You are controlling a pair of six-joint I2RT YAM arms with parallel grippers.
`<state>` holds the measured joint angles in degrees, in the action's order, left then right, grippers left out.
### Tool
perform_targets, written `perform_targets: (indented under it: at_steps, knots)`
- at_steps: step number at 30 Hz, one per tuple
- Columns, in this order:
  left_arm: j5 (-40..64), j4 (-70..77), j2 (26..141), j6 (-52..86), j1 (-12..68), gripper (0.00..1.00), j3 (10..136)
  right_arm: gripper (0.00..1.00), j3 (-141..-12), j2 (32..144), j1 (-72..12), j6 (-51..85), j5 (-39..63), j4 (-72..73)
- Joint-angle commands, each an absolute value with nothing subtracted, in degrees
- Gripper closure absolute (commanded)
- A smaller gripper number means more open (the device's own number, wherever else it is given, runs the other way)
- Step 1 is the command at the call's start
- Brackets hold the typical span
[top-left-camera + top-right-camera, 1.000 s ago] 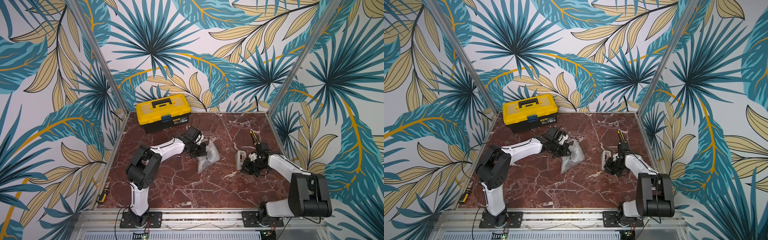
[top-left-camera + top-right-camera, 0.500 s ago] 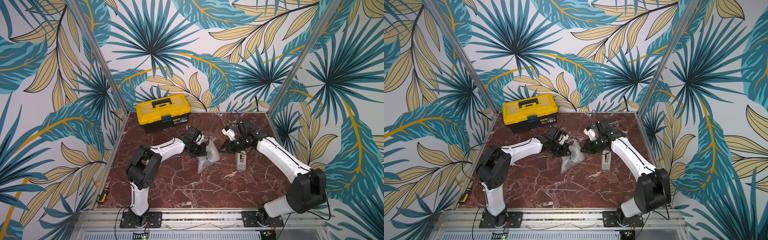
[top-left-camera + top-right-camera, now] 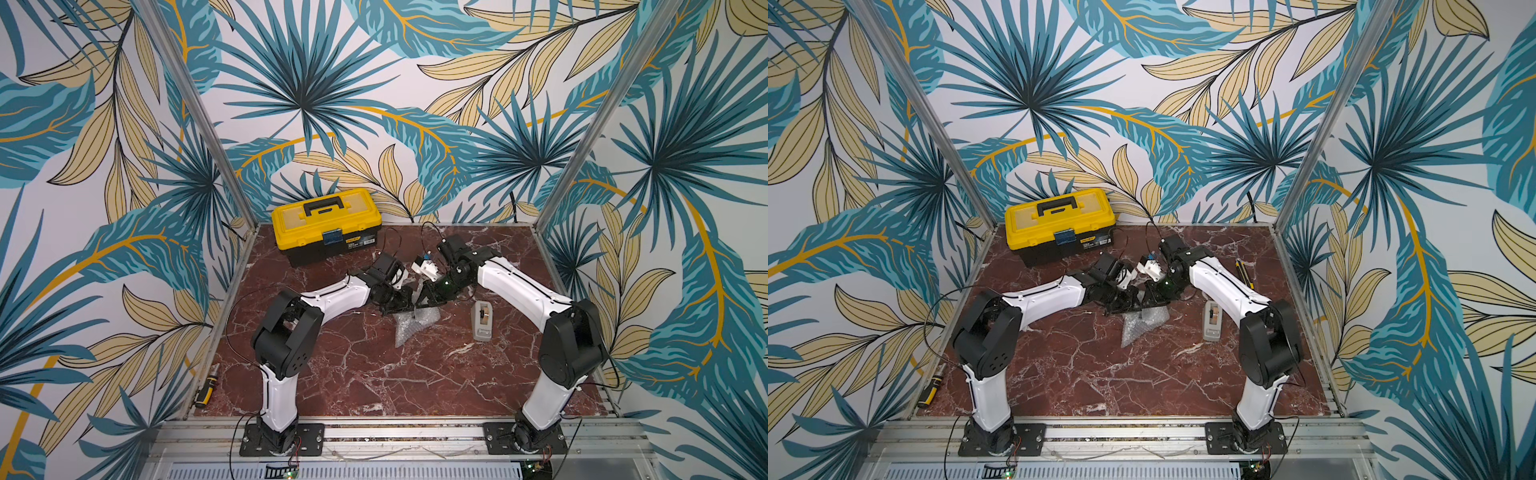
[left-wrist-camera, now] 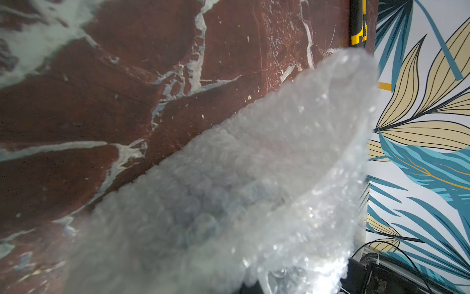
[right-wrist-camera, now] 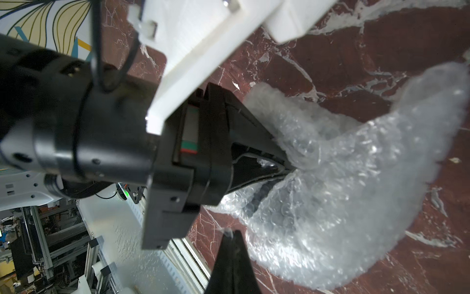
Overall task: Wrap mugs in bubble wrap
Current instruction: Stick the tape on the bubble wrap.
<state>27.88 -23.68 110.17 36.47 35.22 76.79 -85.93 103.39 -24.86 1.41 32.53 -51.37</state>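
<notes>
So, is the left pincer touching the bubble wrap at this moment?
Touching. The right wrist view shows it plainly: the left pincer is shut on a fold of the bubble wrap, with the plastic bunched around its closed end.

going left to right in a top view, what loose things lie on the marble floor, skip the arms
screwdriver → yellow toolbox → bubble wrap → tape dispenser → yellow-and-black tool
</notes>
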Motion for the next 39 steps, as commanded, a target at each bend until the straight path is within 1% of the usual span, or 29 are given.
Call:
perform_targets:
  at_steps: [1, 12, 19, 31, 39]
  knots:
    - [26.89, -27.33, 111.00, 35.60, 35.60, 0.98, 77.38, 1.00, -87.59, 105.81, -25.14, -0.43, 30.37, -54.66]
    - [26.79, -27.31, 110.34, 35.86, 35.60, 0.98, 77.20, 1.00, -92.60, 112.23, -25.14, 1.32, 30.03, -55.28]
    - [26.74, -27.32, 110.04, 35.95, 35.59, 0.98, 76.94, 1.00, -95.35, 116.55, -25.10, 4.46, 27.37, -56.78]
    - [26.31, -27.33, 108.28, 36.04, 35.85, 0.98, 76.46, 1.00, -96.49, 118.98, -25.14, 10.70, 21.69, -57.64]
    - [25.64, -27.33, 106.03, 35.60, 36.21, 0.86, 76.83, 1.00, -96.33, 119.52, -25.13, 11.85, 21.41, -56.97]
